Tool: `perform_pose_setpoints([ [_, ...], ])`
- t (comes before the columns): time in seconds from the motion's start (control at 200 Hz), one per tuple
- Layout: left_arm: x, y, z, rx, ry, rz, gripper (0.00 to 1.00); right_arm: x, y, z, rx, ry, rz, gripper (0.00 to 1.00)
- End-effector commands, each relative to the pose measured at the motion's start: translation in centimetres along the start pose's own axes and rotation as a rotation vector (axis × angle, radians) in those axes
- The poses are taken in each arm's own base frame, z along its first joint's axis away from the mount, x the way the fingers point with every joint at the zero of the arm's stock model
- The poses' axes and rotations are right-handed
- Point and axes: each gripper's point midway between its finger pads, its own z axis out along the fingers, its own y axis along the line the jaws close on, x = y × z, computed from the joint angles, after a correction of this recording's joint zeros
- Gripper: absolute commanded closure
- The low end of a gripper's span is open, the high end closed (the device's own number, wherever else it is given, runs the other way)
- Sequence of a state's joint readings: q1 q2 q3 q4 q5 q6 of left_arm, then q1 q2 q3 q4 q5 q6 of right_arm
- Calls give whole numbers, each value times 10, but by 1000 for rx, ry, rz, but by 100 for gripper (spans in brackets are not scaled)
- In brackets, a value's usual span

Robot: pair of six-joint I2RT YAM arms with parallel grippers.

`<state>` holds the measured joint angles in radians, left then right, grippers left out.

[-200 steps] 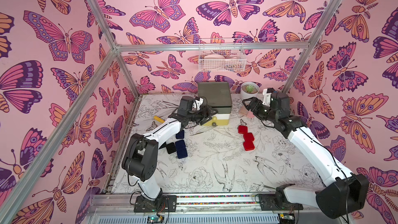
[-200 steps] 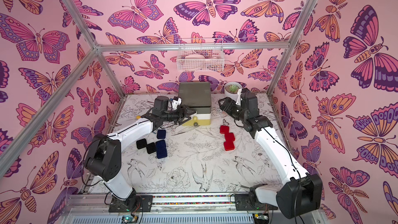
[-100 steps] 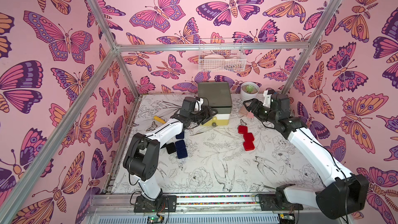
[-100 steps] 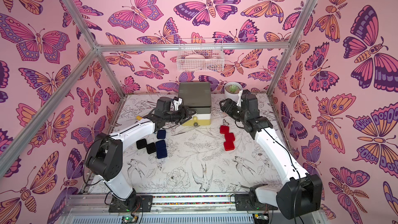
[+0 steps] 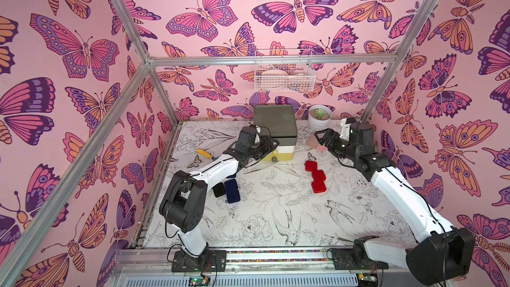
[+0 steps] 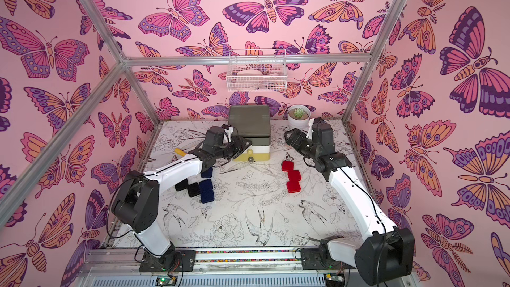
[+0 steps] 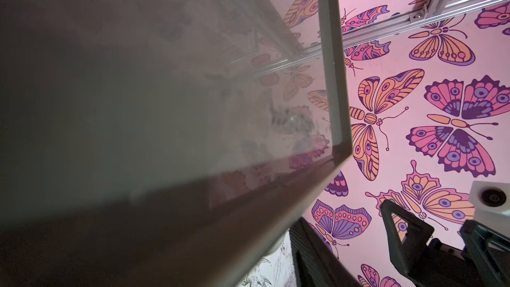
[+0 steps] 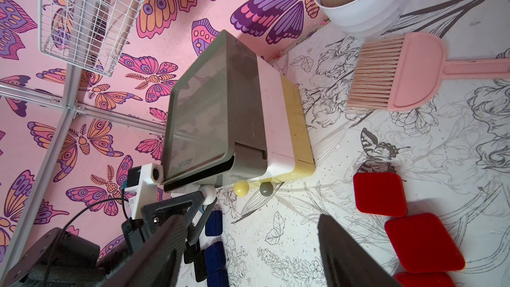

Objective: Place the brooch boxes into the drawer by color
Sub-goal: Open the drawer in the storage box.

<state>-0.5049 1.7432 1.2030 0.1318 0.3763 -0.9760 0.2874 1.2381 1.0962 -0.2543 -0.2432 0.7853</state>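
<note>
Floral table point(image 5: 276, 211), drawer point(image 5: 274, 122) at back; pink butterfly walls point(image 5: 69, 111), aluminium frame point(image 5: 209, 61)

White arms point(image 5: 218, 165), black joints point(image 5: 182, 205), apparently matte.

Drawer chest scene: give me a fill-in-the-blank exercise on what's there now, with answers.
The three brooch boxes in a row near the right arm are ____.
The drawer chest has an olive-green top tier, a white middle tier and a ____ bottom tier.
The brush beside the plant pot is ____.
The left gripper has its fingers part open at the white knob; the right gripper, open, holds ____.
Missing words: red; yellow; pink; nothing.
</note>
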Motion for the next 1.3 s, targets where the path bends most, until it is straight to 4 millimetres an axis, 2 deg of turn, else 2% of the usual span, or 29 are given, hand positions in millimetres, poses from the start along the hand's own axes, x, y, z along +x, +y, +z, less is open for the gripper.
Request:
perform_pose_setpoints([
  [0.0,2,12,-1,-49,-26,-32,41,0,-1,-5,-9,-1,4,20],
  [0.461,-10,10,0,-80,-101,-45,45,3,-1,0,-21,14,27,20],
  [0.776,-5,5,8,-73,-88,-42,47,4,-3,-1,-14,19,25,20],
  [0.932,-2,5,9,-74,-81,-44,56,7,-5,-1,-10,26,26,20],
  [1.087,2,6,6,-76,-78,-44,75,9,-7,-2,-13,23,31,20],
  [1.297,12,8,-1,-78,-63,-44,87,11,-7,-4,-22,19,32,20],
])
